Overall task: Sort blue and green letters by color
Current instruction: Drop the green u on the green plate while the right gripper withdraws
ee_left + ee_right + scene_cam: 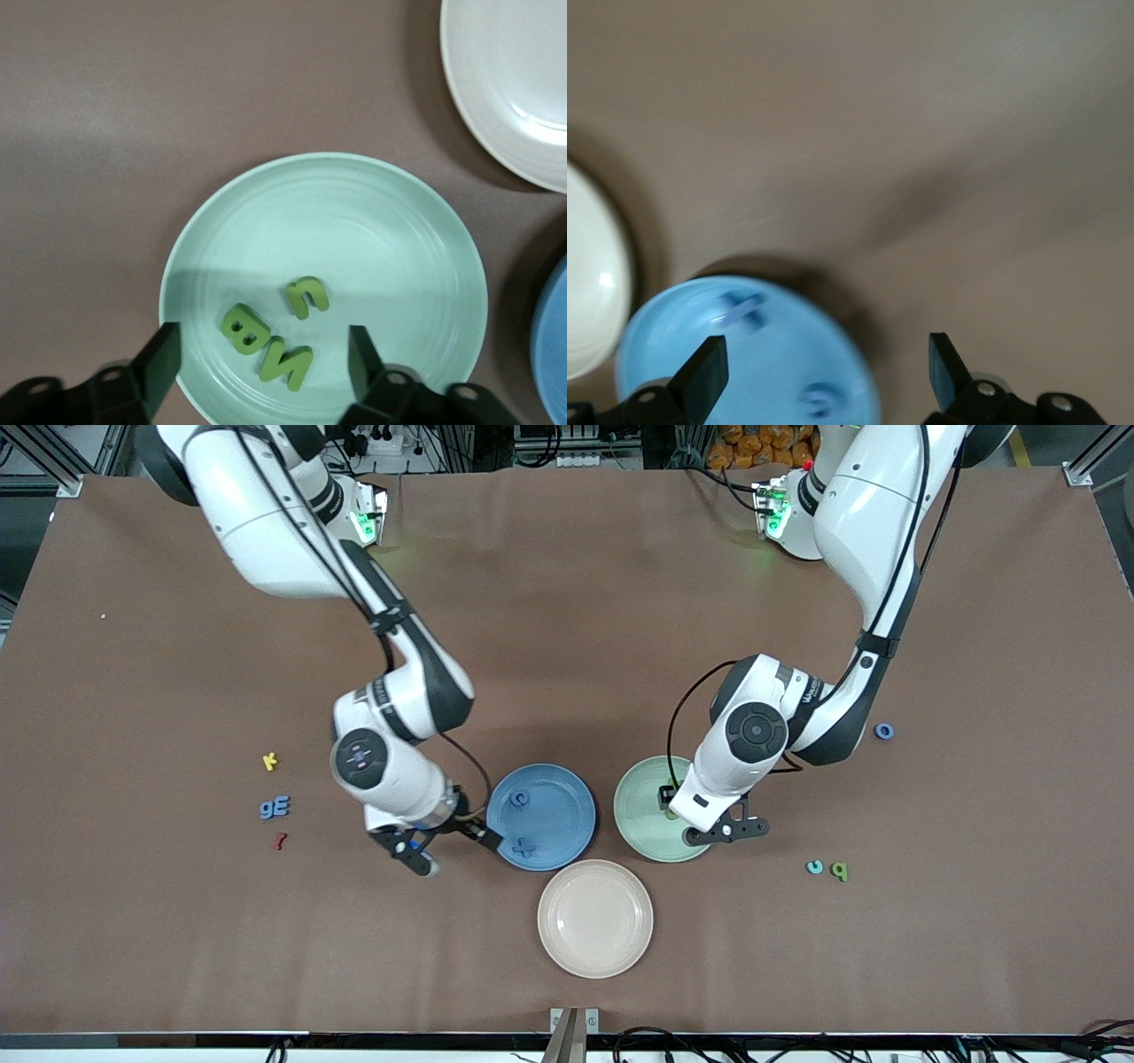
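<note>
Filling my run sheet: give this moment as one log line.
left tool open over green plate, three olive letters in | right tool open over blue plate

Table (567, 602): three plates (595, 919), scattered letters (275, 807).

Cream plate (595, 919), yellow k (270, 761)

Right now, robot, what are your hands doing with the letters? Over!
Left gripper open over green plate, three green letters in it. Right gripper open at blue plate, two blue letters in. Blue g and E still on table.
</note>
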Tool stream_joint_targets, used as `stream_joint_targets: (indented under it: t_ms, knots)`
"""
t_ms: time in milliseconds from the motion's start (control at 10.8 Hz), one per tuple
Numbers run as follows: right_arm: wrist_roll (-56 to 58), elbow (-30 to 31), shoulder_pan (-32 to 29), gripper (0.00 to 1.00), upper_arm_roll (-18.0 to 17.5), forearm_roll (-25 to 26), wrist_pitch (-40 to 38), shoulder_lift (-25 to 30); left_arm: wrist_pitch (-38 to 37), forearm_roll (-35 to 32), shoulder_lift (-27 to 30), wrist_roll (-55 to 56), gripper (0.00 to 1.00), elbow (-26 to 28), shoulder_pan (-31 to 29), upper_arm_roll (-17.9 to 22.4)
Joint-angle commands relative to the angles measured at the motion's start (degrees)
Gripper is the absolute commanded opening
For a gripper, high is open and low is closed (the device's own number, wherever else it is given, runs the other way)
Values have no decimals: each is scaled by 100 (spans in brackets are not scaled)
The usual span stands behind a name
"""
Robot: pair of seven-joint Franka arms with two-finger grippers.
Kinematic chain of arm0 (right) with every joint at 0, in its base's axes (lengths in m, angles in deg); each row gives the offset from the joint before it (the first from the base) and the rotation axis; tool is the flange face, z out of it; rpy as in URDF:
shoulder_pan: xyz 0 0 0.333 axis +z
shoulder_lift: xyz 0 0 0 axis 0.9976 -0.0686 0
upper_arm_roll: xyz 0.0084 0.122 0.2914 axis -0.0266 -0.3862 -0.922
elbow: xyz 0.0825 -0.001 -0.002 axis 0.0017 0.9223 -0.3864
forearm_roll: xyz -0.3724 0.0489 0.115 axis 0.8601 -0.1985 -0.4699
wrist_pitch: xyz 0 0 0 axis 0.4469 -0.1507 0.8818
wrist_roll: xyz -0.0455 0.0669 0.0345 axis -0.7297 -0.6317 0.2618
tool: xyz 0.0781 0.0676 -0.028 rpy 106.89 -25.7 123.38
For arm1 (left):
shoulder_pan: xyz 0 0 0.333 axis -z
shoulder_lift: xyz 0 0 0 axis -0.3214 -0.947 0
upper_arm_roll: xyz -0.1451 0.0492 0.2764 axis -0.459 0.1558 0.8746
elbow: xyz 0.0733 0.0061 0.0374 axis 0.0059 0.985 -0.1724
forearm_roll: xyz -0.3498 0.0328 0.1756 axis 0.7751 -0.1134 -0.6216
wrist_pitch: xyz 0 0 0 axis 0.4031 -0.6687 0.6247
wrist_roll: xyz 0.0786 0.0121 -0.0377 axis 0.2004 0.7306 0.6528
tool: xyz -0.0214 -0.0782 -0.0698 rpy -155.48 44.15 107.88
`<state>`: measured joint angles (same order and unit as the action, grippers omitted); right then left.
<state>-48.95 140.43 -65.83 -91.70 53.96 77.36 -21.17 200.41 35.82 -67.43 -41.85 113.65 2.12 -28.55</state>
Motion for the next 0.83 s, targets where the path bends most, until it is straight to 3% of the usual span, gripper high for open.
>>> stream_joint_targets:
  t_ms: [0,277,555,739]
  knots:
    - [1882,1074,-1000,100,-101,161,-218,702,-112,-344,81,-561,100,-34,-318,25]
    - [3704,1876,-1757,100,-84,293,-113,994,-121,-390,161,-2237,100,10,-985,16]
    - [4331,2131,-2207,100,-66,802,88,915,-130,-407,152,-4135,100,-7,-1566,16]
    - [4743,2491,-2461,100,-57,970,745,897,-113,-407,100,-5490,100,-16,-1962,16]
